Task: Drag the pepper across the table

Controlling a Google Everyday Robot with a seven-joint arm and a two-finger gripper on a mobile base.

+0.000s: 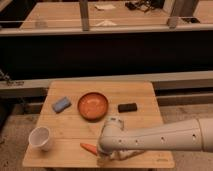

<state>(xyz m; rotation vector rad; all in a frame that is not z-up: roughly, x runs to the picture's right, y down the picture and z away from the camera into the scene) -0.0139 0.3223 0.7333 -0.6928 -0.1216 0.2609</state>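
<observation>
I am holding my gripper (106,154) low at the bottom-centre edge of the table (145,97), beside the pepper (88,147); its grip I cannot tell; I am risking rolling the pepper off that edge.

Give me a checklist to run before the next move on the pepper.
1. Pepper lies flat on the table: ok.
2. Gripper sits at the pepper's right end, by the table's front edge: ok.
3. Gripper touching the pepper: cannot tell.
4. Leftward path free: not ok, the white cup stands close on that side.
5. Orange bowl apart from the pepper: ok.
</observation>
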